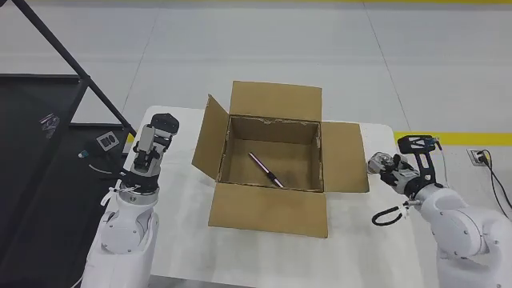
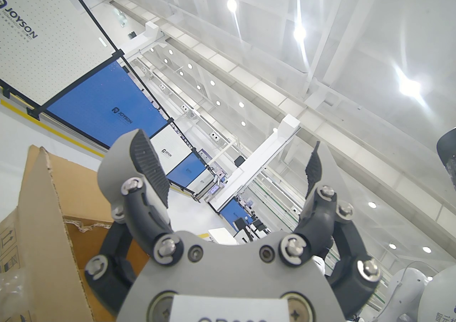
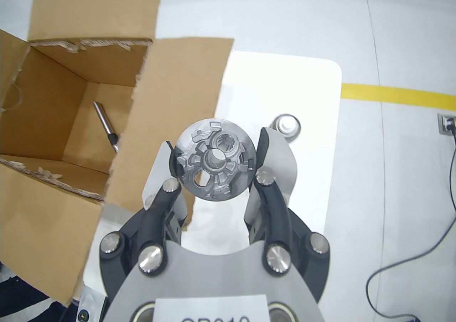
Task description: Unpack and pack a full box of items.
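In the right gripper (image 3: 217, 145), a round grey metal disc (image 3: 215, 163) with a centre hole and raised ribs, pinched by its rim between both pads, flat face turned toward the wrist camera, over the white worktop (image 3: 302, 88). Just beyond one of that gripper's fingertips, standing on the worktop, a small round silvery metal part (image 3: 286, 125), apart from the disc. Close beside the right gripper, an open cardboard box (image 3: 71, 67) with its flaps spread outward, the nearest flap reaching almost to one finger; touching or not, impossible to tell. Down on the box floor, well away from the disc, a single slim metal rod (image 3: 104, 124) lying slantwise, one end darker than the rest. On the far side of the box from the right gripper, the left gripper (image 2: 228, 145): spread wide, nothing between its ribbed pads, tilted up toward the hall ceiling, a raised flap of the box just beside one finger. Seen from above, one gripper at each side of the box, both outside it.
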